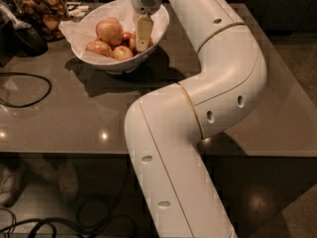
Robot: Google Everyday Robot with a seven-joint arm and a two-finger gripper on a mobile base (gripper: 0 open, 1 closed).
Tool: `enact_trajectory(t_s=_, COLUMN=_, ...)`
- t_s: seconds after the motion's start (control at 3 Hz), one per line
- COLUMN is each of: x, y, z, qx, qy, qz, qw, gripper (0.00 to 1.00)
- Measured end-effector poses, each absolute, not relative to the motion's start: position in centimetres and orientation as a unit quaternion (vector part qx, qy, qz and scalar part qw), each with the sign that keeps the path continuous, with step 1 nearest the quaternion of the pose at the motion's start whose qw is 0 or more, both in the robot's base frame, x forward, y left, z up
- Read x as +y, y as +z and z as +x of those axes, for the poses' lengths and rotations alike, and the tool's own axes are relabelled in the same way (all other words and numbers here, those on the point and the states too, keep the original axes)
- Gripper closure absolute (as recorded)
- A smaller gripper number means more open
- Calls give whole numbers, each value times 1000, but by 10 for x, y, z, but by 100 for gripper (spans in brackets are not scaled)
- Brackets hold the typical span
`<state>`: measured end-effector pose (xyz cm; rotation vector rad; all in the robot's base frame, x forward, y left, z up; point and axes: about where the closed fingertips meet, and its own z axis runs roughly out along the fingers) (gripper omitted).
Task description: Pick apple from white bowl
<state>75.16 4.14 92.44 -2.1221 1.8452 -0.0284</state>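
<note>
The end effector (142,44) hangs down inside the white bowl (157,21) on the desk (74,113). The apple (132,43) lies in this bowl among other apples (110,30), just beside its tip. If the end effector is apart or clamped, I cannot tell.

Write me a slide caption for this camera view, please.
Gripper reaching down into the white bowl of apples on a dark table.

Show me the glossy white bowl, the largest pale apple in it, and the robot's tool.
Glossy white bowl (130,63), camera view: front outer wall.
Largest pale yellow-pink apple (110,30), camera view: centre of its skin.
Cream tool (140,46), camera view: its tip, low inside the bowl's right half.
</note>
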Motion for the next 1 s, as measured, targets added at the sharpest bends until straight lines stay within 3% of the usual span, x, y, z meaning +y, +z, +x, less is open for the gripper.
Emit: enact_trajectory(t_s=1.0, x=41, y=912, z=756, qx=646, qy=-8, qz=-747, qw=156, gripper=31)
